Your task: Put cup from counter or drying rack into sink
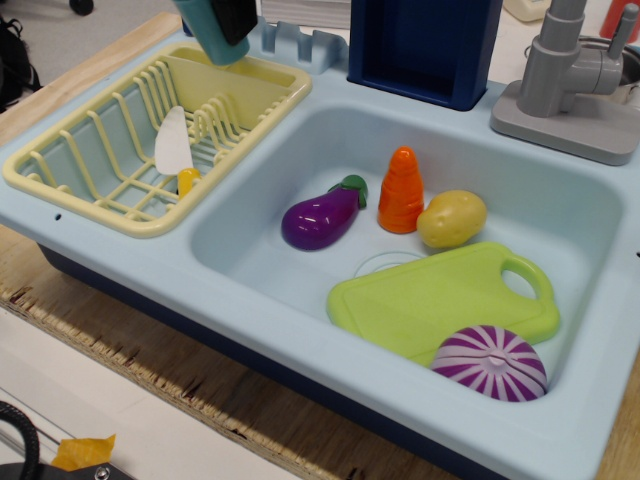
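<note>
A pale yellow rectangular plastic drying rack (95, 150) with upright ribs is sitting at the left on the light blue plastic counter (150, 262) of the toy sink unit; a small white-bladed toy knife with a yellow handle (175, 150) is lying among its ribs; above the rack's far side compartment, at the top edge of the view, the small teal-blue plastic cup (207, 30) is hanging tilted, its base clear of the rack, with the black gripper (232, 18) pressing against its right side; most of the gripper is cut off by the frame, so whether its fingers are clamping the cup cannot be told; to the right, a dark blue box (425, 45) is standing behind the deep light blue rectangular sink (560, 205); inside the basin a purple toy eggplant (322, 215), an orange toy carrot (401, 190) standing upright and a yellow toy potato (451, 218) are lying near one another; nearer the front a lime green cutting board (430, 300) is lying flat, with a purple-and-white striped toy onion half (489, 362) resting at its edge; a grey toy faucet (570, 80) is standing at the far right corner.
</note>
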### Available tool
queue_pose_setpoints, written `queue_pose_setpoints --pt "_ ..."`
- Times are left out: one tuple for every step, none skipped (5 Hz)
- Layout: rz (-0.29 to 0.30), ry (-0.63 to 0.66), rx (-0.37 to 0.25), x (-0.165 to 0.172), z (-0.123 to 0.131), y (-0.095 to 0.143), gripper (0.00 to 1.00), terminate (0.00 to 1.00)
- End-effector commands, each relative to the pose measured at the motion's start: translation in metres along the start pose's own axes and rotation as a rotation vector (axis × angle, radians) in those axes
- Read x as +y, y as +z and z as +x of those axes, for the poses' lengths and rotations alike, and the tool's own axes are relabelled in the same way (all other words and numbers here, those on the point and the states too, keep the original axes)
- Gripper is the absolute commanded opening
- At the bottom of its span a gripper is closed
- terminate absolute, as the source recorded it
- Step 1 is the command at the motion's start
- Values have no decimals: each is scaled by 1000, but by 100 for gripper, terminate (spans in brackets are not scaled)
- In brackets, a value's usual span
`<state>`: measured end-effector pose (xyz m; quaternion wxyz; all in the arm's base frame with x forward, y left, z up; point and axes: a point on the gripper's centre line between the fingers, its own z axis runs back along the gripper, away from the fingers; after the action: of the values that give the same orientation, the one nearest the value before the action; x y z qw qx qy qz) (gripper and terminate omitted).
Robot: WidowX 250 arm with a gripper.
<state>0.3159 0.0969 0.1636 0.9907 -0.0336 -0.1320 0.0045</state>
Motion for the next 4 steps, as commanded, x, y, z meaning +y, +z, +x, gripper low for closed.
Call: queue_pose_setpoints --pt "6 -23 -77 -33 3 28 0 0" --pt "-55 -10 -95 -69 -2 25 0 0" --pt "-135 0 -103 -92 -23 16 0 0" --pt "-173 -23 -116 -105 -21 10 100 0"
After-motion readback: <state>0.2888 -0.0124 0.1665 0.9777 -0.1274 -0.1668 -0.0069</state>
